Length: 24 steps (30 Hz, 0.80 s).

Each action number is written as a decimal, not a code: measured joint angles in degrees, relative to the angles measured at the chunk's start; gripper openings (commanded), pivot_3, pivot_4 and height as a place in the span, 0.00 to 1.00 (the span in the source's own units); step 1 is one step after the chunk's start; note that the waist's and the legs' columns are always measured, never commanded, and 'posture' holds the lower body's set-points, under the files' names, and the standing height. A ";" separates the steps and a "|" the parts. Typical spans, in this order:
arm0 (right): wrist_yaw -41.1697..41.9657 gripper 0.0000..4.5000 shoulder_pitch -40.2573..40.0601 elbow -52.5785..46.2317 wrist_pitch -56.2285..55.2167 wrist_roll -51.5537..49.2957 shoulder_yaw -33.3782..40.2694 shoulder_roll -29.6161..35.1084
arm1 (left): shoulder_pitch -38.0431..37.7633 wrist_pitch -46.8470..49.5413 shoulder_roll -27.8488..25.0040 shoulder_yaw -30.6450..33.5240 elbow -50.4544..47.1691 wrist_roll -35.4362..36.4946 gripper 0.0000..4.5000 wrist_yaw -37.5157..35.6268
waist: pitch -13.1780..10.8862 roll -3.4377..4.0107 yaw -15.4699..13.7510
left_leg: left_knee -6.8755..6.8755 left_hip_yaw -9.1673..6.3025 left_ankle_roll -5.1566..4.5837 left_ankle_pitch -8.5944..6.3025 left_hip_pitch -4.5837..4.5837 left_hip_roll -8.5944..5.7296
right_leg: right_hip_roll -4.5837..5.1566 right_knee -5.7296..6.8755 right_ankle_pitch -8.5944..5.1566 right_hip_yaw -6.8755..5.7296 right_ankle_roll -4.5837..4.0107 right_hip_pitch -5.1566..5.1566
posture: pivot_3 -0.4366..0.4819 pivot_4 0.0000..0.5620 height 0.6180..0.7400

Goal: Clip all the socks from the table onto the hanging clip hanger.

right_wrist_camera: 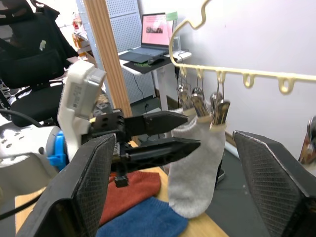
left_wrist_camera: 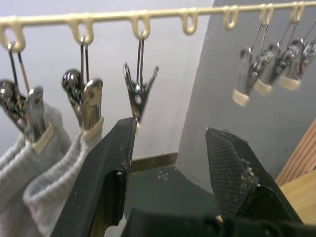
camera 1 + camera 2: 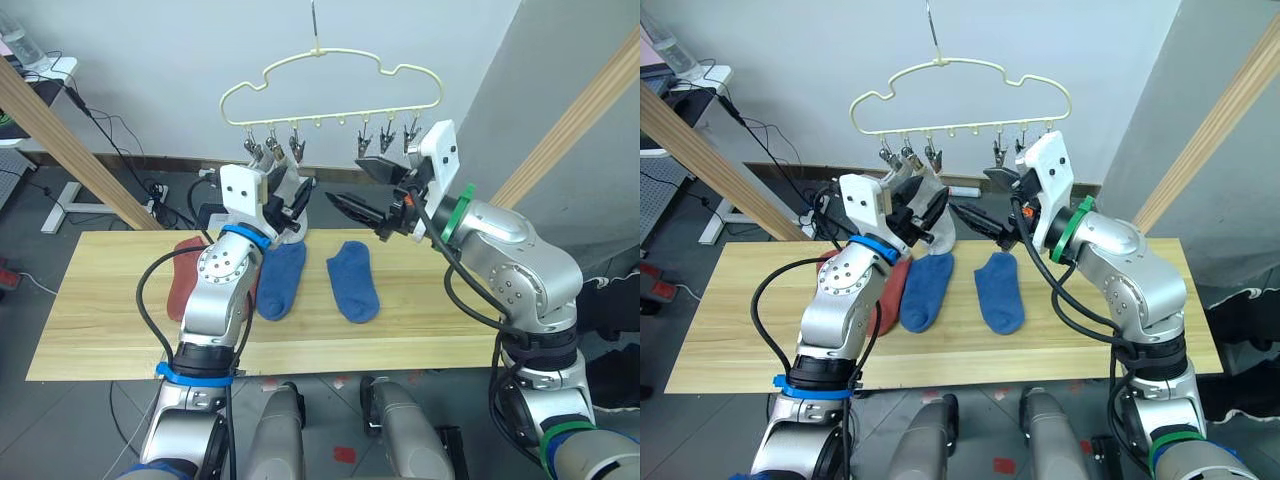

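The pale yellow clip hanger [image 3: 330,75] hangs above the table [image 3: 450,320]. Two light grey socks [image 2: 44,168] are clipped to its two leftmost clips, and an empty clip [image 2: 138,91] hangs beside them. My left gripper [image 3: 296,200] is raised just below that empty clip, open and holding nothing. My right gripper [image 3: 362,190] is open too, higher than the left one and under the bare right-hand clips [image 3: 385,140]. Two blue socks [image 3: 283,280] [image 3: 353,280] lie flat mid-table. Two rust-red socks lie to their left, partly behind my left arm.
Slanted wooden poles rise at the left [image 3: 70,140] and right [image 3: 580,120] of the table. Cables and a power strip [image 3: 160,190] lie on the floor behind. A desk with a laptop [image 1: 153,47] and a black chair [image 1: 29,64] stand off to my left.
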State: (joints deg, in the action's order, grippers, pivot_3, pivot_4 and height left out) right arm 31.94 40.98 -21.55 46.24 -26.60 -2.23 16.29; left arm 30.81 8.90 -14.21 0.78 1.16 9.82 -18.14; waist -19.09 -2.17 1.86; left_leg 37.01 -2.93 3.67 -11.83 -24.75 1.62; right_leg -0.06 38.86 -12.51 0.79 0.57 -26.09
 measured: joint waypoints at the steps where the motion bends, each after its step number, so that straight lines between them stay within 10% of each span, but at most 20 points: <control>1: -0.15 0.88 0.31 -0.19 -0.01 0.00 -0.05 0.00 | 0.37 -0.69 0.04 0.00 0.71 -0.09 0.54 -0.02 | 0.00 0.00 0.01 | 0.00 0.00 0.00 0.00 0.01 0.01 | -0.01 0.01 0.00 -0.01 0.00 0.00 | 0.42 0.52 1.00; 24: -2.00 0.88 2.01 -0.72 -1.06 -1.61 -0.17 -0.56 | 8.20 -8.74 1.15 1.87 16.69 -1.86 0.54 0.51 | 0.00 -0.01 0.07 | -0.01 -0.02 -0.01 0.01 0.00 0.00 | -0.01 0.01 0.00 -0.03 0.00 0.00 | 0.41 0.54 1.00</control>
State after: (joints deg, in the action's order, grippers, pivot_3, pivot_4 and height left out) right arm 29.95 42.99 -22.27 45.18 -28.21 -2.40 15.73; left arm 39.01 0.16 -13.06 2.66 17.85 7.96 -17.63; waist -19.09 -2.18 1.93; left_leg 37.01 -2.95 3.66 -11.83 -24.75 1.62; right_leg -0.07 38.86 -12.51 0.76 0.57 -26.10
